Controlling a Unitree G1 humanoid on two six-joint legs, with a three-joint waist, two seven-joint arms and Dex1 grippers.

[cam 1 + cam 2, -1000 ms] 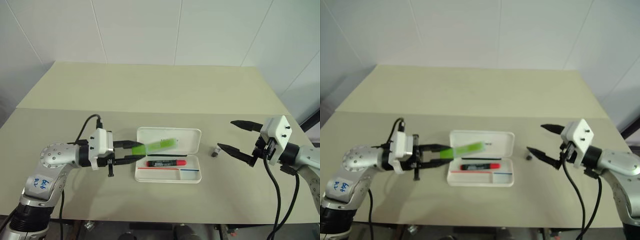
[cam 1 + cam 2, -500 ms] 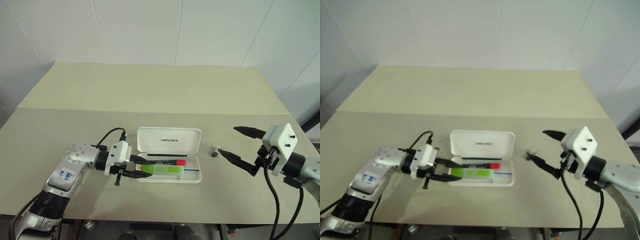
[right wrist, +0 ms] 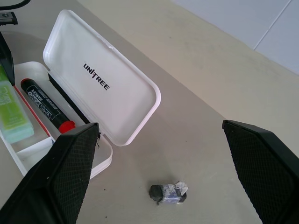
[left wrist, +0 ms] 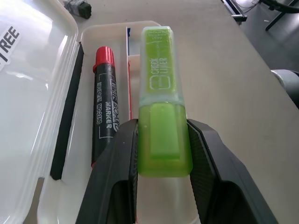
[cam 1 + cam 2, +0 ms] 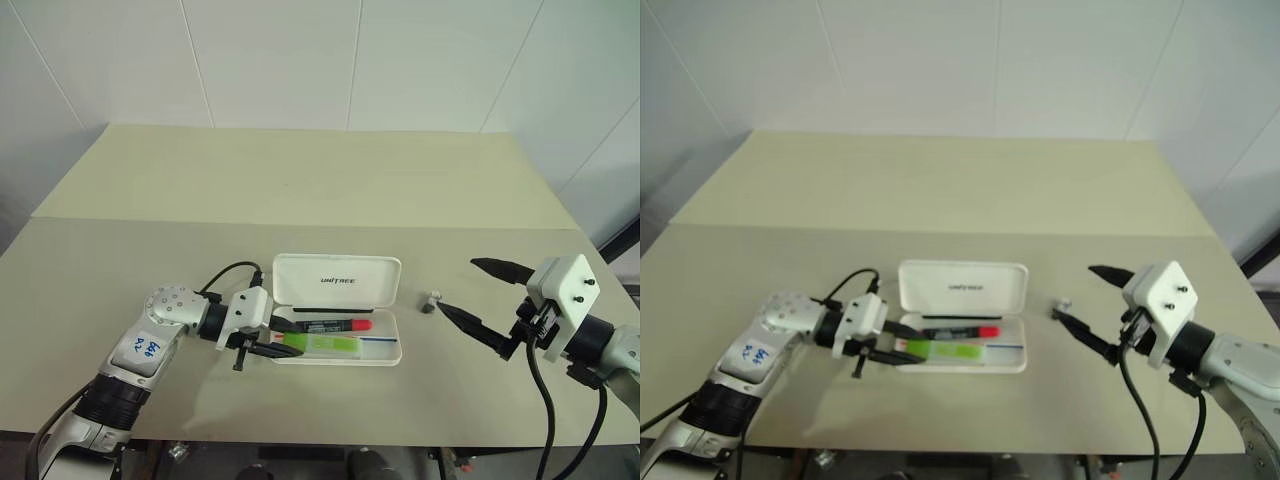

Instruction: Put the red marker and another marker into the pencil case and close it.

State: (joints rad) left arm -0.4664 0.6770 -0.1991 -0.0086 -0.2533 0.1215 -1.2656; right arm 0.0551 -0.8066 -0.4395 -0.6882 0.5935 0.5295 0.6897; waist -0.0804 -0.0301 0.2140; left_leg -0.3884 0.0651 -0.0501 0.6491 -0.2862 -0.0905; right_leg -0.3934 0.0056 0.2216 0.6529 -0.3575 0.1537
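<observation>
Left gripper (image 4: 161,144) clamps the green marker (image 4: 160,107) by its near end; marker reaches ahead of the fingers into the open case (image 5: 385,352), low over its tray. Red marker (image 4: 102,120) lies in the tray just beside the green one, on the lid side. Right gripper (image 5: 478,296) spread wide, empty, well apart from the case; small grey bit (image 3: 169,192) on the counter (image 5: 300,200) between its fingers

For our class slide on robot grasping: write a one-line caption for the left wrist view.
Left gripper holds the green marker over the open pencil case, beside the red marker already inside.
</observation>
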